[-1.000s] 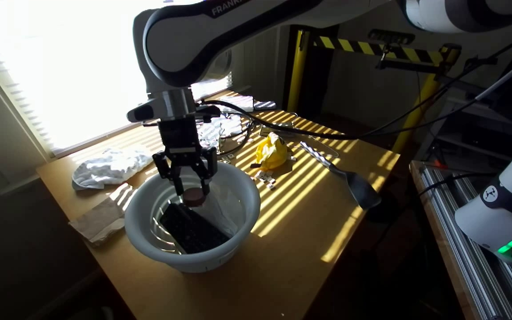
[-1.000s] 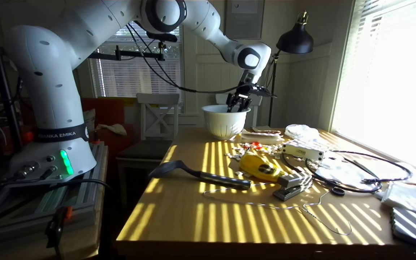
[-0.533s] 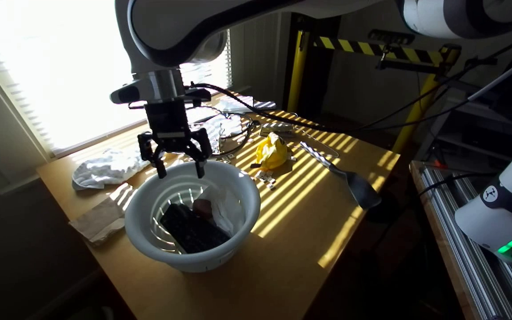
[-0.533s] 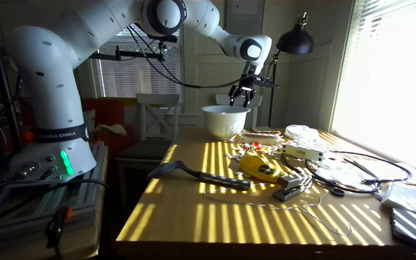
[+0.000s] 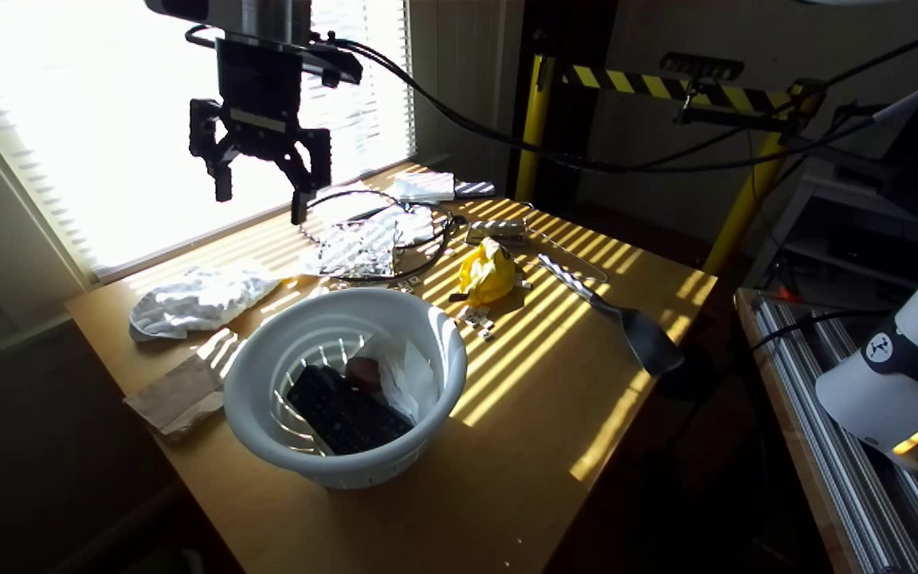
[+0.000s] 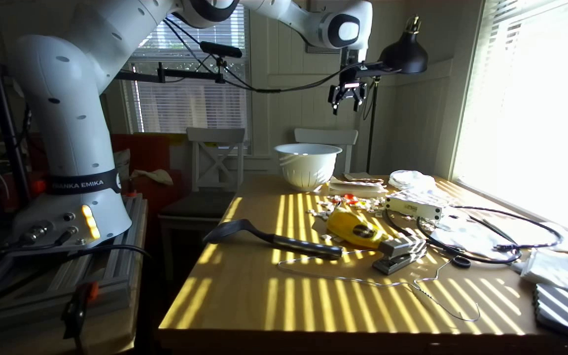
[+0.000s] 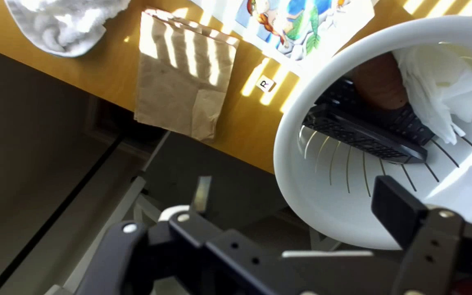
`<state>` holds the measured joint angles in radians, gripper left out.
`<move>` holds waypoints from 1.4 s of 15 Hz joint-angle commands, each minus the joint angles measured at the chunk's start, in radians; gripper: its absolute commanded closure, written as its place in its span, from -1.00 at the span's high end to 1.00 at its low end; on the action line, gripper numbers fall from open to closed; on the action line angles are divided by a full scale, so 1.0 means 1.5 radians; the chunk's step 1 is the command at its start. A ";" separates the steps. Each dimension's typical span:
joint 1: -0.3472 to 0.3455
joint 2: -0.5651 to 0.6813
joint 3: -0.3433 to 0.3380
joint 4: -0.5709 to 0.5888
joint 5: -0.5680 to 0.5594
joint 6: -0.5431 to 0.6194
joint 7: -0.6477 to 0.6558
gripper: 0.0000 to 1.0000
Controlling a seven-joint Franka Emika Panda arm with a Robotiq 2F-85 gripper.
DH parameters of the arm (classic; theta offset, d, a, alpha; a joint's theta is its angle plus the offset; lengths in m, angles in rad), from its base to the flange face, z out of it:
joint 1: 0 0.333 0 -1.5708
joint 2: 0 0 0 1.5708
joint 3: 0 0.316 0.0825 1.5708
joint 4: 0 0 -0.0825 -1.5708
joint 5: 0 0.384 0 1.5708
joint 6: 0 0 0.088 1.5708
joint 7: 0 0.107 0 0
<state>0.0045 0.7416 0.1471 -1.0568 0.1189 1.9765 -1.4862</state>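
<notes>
A: Largest first: what's there?
B: One desk (image 5: 499, 478), lower middle in an exterior view; one arm (image 6: 72, 108), upper left in an exterior view; one bowl (image 5: 331, 470), standing on the desk.
A: Which way is the bowl from the pincer (image 5: 260, 203)?
B: Below it and well apart in both exterior views; in the wrist view it fills the right side.
A: And the pincer itself?
B: Jaws wide apart, nothing between them.
A: Next size down?
B: One spatula (image 5: 641, 335), right of centre in an exterior view, and one bag (image 7: 182, 82), upper left in the wrist view.
A: Inside the bowl?
B: Two black remotes (image 7: 365, 135), I think, side by side. Their long axis slants from upper left to lower right in the wrist view. Then one tissue (image 7: 436, 82), at the frame's upper right, and one brown lump (image 7: 379, 82) between it and the remotes.
A: Smallest?
B: One tile (image 7: 265, 84), upper middle of the wrist view, between bag and bowl. Other pale bits (image 5: 475, 317) show near the bowl in an exterior view, too small to count.
</notes>
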 commanded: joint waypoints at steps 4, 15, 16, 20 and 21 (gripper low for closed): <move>-0.028 -0.100 -0.044 -0.185 -0.012 0.226 0.144 1.00; -0.059 -0.140 -0.088 -0.366 -0.064 0.363 0.409 1.00; -0.061 -0.148 -0.088 -0.385 -0.064 0.375 0.416 1.00; 0.000 -0.106 -0.178 -0.347 -0.202 0.347 0.600 1.00; 0.003 -0.087 -0.190 -0.334 -0.234 0.337 0.642 1.00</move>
<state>-0.0224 0.5245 -0.0777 -1.6472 -0.1014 2.5355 -0.6929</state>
